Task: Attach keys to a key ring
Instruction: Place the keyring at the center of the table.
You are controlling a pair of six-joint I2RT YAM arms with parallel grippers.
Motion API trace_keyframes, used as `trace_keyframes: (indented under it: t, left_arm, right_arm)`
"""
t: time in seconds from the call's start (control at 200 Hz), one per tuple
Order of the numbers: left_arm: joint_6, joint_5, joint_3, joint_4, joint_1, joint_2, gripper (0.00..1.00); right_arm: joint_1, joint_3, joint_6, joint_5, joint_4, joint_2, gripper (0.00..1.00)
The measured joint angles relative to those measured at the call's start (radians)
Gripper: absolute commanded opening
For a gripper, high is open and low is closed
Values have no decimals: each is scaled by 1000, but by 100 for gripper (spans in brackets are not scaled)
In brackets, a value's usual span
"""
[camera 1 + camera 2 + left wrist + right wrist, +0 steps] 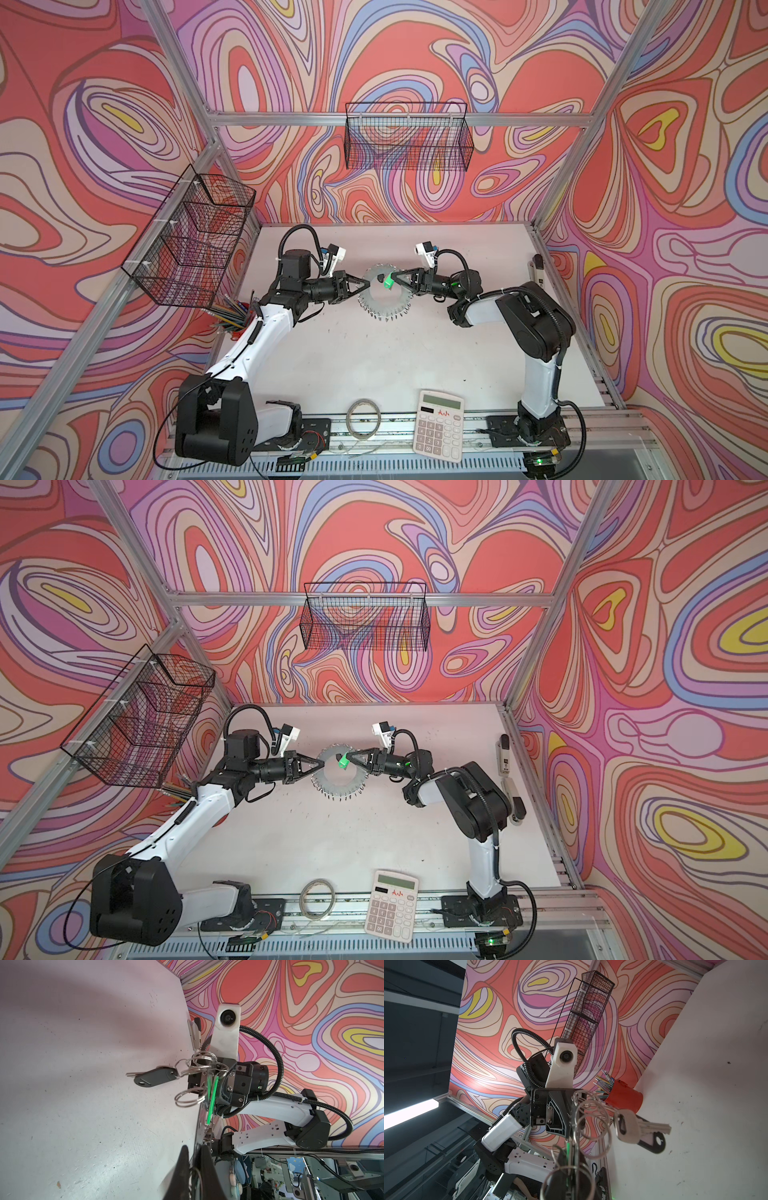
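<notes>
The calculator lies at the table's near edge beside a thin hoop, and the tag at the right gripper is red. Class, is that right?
No: the tag at the right gripper is bright green, not red, as both top views show. The calculator does lie beside the thin hoop.

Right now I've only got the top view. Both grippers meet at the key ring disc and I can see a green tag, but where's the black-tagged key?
Observer: The left wrist view shows the black-tagged key dangling from wire rings, on the side of the key ring disc that faces the table.
Operator: Is the left gripper really clamping the disc?
Observer: Yes. That same view has the left gripper shut on the disc's rim, seen edge-on.
Operator: And the green tag, is it held?
Observer: It looks so. In the right wrist view the green tag runs edge-on into the shut right gripper.
</notes>
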Motion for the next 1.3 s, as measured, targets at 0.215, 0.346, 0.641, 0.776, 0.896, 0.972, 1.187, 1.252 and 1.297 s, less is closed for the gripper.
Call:
trace_keyframes:
  t: [0.215, 0.346, 0.641, 0.776, 0.896, 0.972, 1.187, 1.252, 1.297]
  left_arm:
    - [-31, 6, 1, 18, -6, 1, 0]
    - [-47, -1, 2, 18, -3, 6, 0]
    - [-78, -16, 2, 36, -1, 78, 0]
    - [-64, -43, 3, 35, -1, 98, 0]
    - [-54, -87, 26, 32, -11, 169, 0]
    - [-42, -130, 60, 25, -32, 240, 0]
    - [-21, -235, 179, 31, -142, 438, 0]
    - [-32, -248, 190, 56, -156, 489, 0]
    - [-39, -257, 193, 72, -158, 522, 0]
  right_arm:
    - [-17, -21, -62, 7, -30, -19, 28]
    - [-90, -63, -166, 24, -115, -73, 47]
    - [-206, -99, -327, 59, -275, -173, 55]
    - [-279, -109, -512, 171, -566, -280, 55]
    - [-294, -58, -710, 300, -850, -401, 58]
    - [-293, -33, -818, 388, -993, -480, 58]
    - [-291, -44, -977, 568, -1239, -641, 63]
    - [-291, -69, -999, 609, -1280, -687, 64]
    - [-291, -83, -1011, 631, -1308, -713, 64]
